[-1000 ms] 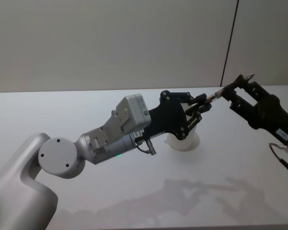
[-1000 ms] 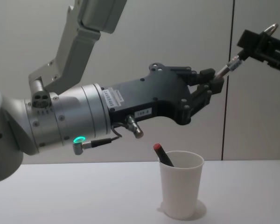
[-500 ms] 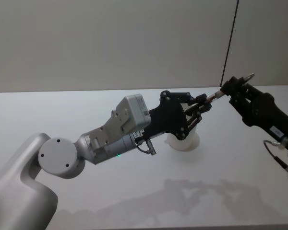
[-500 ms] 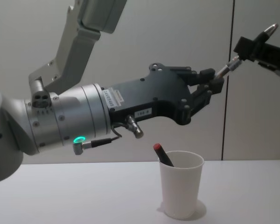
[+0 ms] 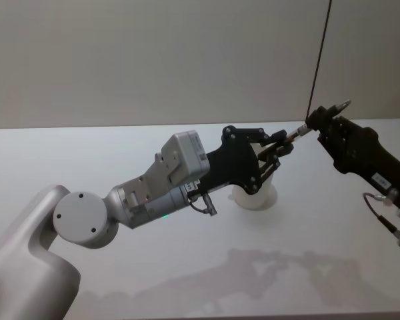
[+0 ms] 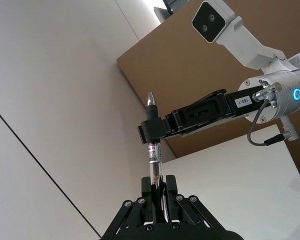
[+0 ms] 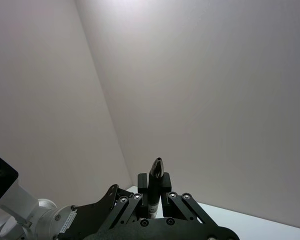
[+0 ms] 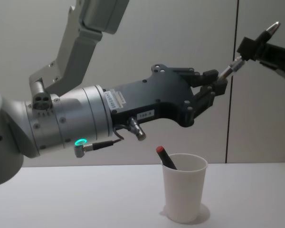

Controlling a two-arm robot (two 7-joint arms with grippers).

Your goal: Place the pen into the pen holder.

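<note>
A slim pen [image 8: 231, 68] with a silver tip hangs in the air above the pen holder [image 8: 184, 190], a white paper cup on the table. My left gripper [image 8: 218, 83] is shut on the pen's lower end. My right gripper [image 8: 248, 47] is shut on it nearer the tip, which sticks out past the fingers. The left wrist view shows the pen [image 6: 154, 161] running from my left gripper [image 6: 159, 189] up into the right gripper [image 6: 152, 131]. In the head view both grippers meet at the pen [image 5: 297, 133] over the cup [image 5: 255, 198].
A second pen with a red cap [image 8: 165, 156] leans inside the cup. The white table [image 5: 187, 267] stretches bare around the cup. A grey wall with a dark vertical seam [image 8: 232, 118] stands behind.
My right gripper has turned and drawn its fingers in around the pen near the tip, shifting slightly left. The left gripper and the cup have stayed put.
</note>
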